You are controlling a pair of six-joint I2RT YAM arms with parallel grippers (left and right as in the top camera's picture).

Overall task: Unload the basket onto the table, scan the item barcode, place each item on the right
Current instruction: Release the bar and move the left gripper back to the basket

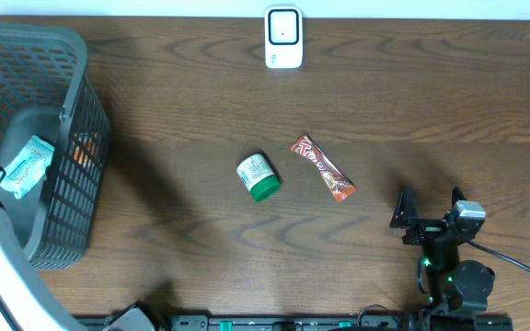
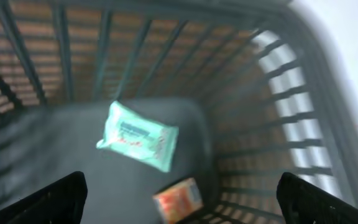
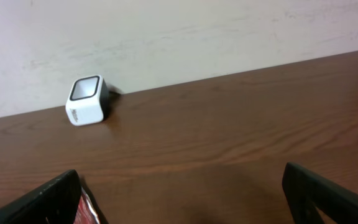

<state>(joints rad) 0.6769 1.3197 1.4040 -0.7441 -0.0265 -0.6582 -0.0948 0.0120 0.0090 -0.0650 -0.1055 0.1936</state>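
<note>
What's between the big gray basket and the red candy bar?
A small green-capped jar lies on the table between the basket and the candy bar, as the overhead view shows.

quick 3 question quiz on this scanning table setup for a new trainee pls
1. Which item lies just left of the red snack bar on the table? A mug; B green-capped tub; C banana.
2. True or false: the white scanner stands near the table's far edge, apart from both loose items.
3. Fill in: the mint-green packet lies inside the ____.
Key: 1 B; 2 true; 3 basket.
</note>
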